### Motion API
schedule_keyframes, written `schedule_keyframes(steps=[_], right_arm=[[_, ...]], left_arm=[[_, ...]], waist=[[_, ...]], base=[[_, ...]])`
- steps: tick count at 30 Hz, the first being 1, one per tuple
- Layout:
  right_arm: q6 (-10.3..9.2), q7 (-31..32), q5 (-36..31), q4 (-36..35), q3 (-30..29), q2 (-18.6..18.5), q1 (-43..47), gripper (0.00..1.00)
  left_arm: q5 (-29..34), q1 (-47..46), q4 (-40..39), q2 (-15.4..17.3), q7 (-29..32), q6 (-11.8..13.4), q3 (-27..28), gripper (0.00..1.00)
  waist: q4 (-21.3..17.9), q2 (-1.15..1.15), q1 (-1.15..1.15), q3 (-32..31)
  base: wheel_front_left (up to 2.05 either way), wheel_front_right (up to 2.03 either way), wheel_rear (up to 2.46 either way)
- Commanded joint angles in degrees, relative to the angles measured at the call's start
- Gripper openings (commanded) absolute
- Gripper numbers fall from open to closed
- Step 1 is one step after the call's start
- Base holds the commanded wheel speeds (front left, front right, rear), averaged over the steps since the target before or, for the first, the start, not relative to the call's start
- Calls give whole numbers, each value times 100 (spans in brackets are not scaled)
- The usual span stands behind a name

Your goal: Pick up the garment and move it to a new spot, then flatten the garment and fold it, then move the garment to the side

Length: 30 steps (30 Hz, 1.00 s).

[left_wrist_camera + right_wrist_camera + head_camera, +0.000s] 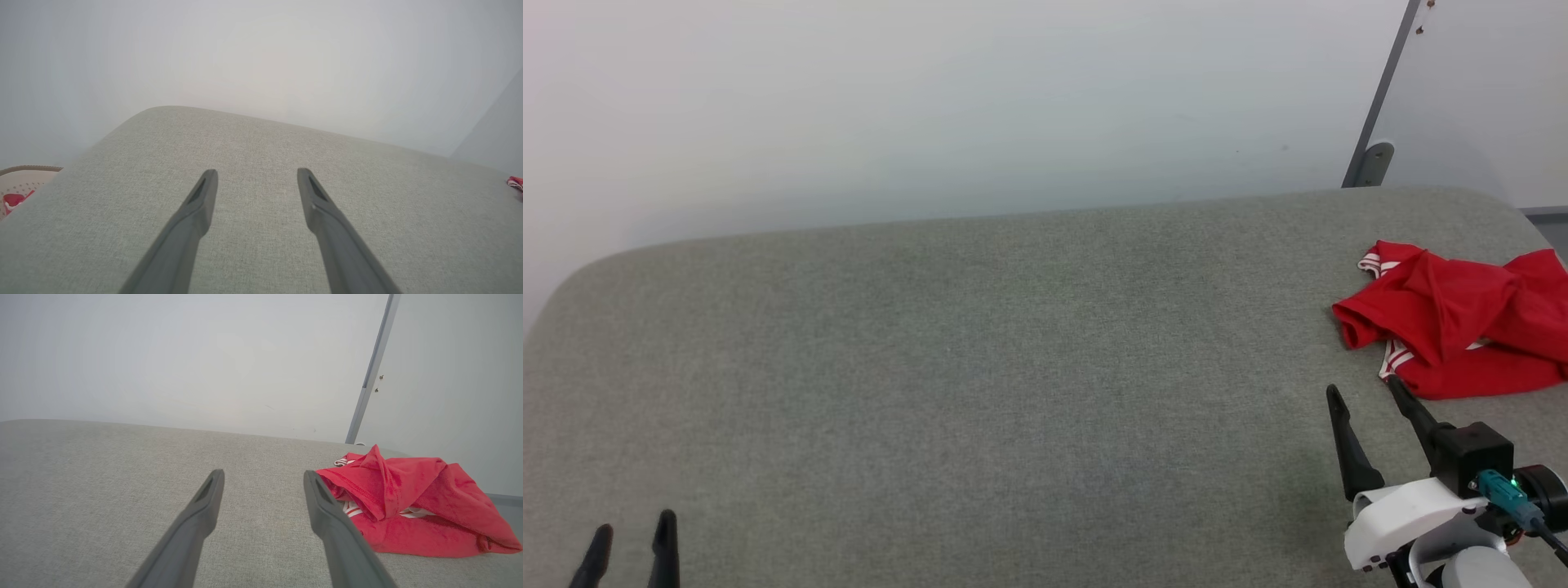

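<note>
Grey padded tabletop [1013, 367] holds the garment [1462, 318] rumpled at its right edge, the right gripper [1362, 385] gaping empty just beside it, the left gripper [636, 523] gaping empty well apart, so lifting or flattening looks due, either needing a grasp on the cloth.

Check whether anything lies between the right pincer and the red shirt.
Nothing visible does. The open right pincer sits right beside the crumpled red shirt, one finger at its striped edge, both over the grey fabric surface.
</note>
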Motion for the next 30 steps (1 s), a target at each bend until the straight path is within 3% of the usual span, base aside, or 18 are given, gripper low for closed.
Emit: schedule_keyframes(steps=[1,5,6,12,30], right_arm=[[-12,-24,1,-32,3,-4,35,100],[-12,-24,-9,-99,17,-4,105,100],[0,0,0,-91,30,-1,18,0],[0,79,100,115,13,46,155,0],[-1,562,2112,-189,-225,165,265,0]], left_arm=[[62,51,6,-24,4,-45,62,100],[195,40,-14,-141,4,-65,217,100],[193,2,-3,-136,0,-51,224,0],[121,-17,201,-404,35,-51,137,0],[-1215,-461,304,-797,536,-100,116,0]], waist=[[6,0,0,-6],[25,0,0,-21],[25,0,0,-22],[31,0,0,-23],[81,0,0,5]], base=[[0,0,0],[0,0,0],[0,0,0],[0,0,0],[0,0,0]])
